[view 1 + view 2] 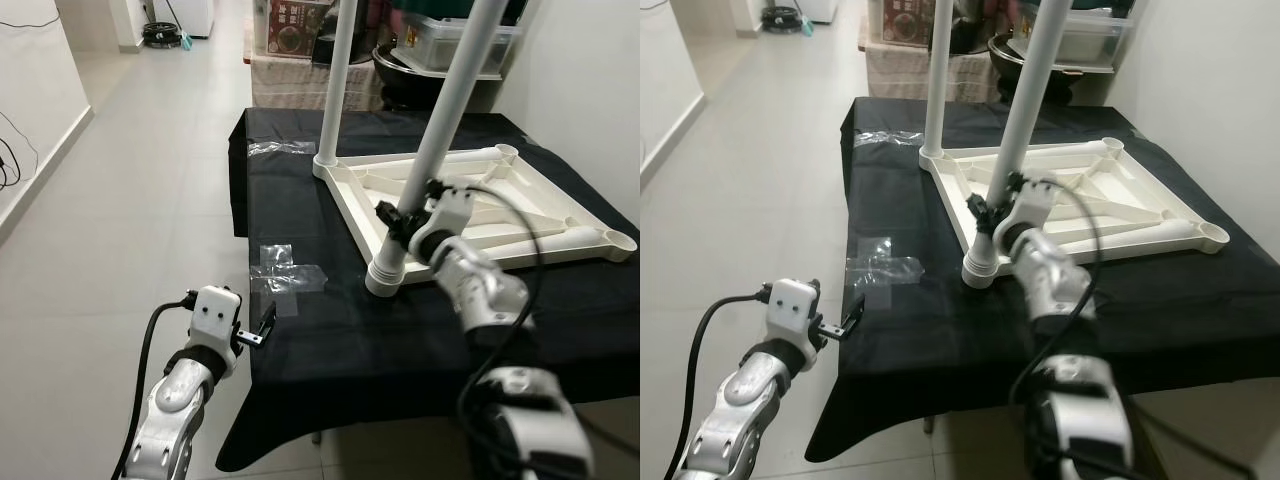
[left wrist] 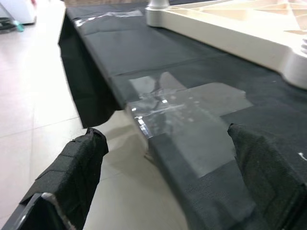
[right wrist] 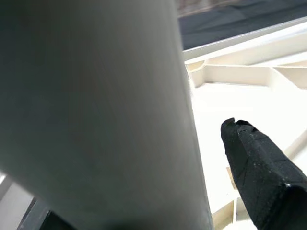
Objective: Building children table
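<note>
Nearest the camera, the left gripper (image 1: 262, 328) hangs just off the near corner of the black-clothed table (image 1: 300, 350), its fingers (image 2: 79, 165) spread apart with nothing between them. Just beyond its tips, patches of clear tape (image 1: 285, 275) lie stuck on the cloth near the table edge.

Further in and to the right of that gripper, the right gripper (image 1: 397, 222) is at the lower part of the near white table leg (image 1: 440, 130), which stands tilted in the near corner socket of the upturned white tabletop (image 1: 520, 215). One black finger (image 3: 261, 175) shows beside the leg in the right wrist view and the leg sits close against the camera, so the gripper seems to be open around the leg, though the other finger is hidden.

Beyond this gripper, a second white leg (image 1: 340, 85) stands upright in the far corner socket. Another strip of tape (image 1: 280, 148) lies on the cloth past that. Behind the table are stacked boxes and a dark pan (image 1: 410, 70).
</note>
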### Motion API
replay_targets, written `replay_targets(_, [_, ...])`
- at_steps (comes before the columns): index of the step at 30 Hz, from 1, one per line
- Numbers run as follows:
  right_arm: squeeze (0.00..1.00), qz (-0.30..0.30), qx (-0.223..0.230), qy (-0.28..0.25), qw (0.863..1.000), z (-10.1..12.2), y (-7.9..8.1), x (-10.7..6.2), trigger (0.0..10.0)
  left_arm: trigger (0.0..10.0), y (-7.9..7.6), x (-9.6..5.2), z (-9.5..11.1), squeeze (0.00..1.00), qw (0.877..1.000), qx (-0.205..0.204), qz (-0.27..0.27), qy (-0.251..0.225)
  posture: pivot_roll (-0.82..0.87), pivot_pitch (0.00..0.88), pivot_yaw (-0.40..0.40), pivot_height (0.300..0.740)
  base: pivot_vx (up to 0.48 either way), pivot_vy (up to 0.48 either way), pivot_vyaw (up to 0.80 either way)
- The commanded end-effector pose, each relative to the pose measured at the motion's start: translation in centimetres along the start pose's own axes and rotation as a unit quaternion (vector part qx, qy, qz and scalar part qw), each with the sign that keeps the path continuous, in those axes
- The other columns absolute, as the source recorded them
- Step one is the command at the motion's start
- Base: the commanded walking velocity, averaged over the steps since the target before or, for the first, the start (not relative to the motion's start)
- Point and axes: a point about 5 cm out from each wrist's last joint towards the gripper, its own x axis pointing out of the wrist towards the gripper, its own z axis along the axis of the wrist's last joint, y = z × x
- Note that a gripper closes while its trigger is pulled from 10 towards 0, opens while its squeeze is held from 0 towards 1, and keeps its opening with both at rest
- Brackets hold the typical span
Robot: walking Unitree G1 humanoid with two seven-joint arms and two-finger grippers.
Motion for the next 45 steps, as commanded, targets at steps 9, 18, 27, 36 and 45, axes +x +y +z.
replay_targets(9, [0.00,0.022,0.016,0.006,1.000,-0.9,-0.9,0.1,0.0,10.0,-0.3,-0.2,-0.6,0.00,1.000,0.003,-0.005,0.011,0.07,0.000,-0.118,0.740,0.000,0.000,0.00])
replay_targets(18, [0.00,-0.345,0.024,0.048,0.937,-8.2,0.9,-2.8,0.0,10.0,-0.2,-0.2,-0.5,0.00,1.000,0.005,-0.008,0.012,0.07,0.000,-0.110,0.740,0.000,0.000,0.00])
replay_targets(27, [1.00,-0.109,0.046,-0.083,0.990,-3.1,4.0,-1.2,10.0,10.0,-0.4,0.0,-0.5,0.00,1.000,0.003,-0.010,0.011,0.05,0.000,-0.109,0.740,0.000,0.000,0.00])
replay_targets(36, [0.00,0.224,-0.010,-0.107,0.969,1.3,8.9,-3.0,10.0,10.0,-0.5,0.0,-0.6,0.00,1.000,0.001,-0.012,0.011,0.05,0.000,-0.098,0.740,0.000,0.000,0.00])
replay_targets(45, [0.00,0.283,-0.098,-0.034,0.954,0.1,8.0,-1.4,10.0,10.0,-0.4,0.4,-0.3,0.00,1.000,0.004,-0.013,0.006,0.06,0.000,-0.109,0.740,0.000,0.000,0.00])
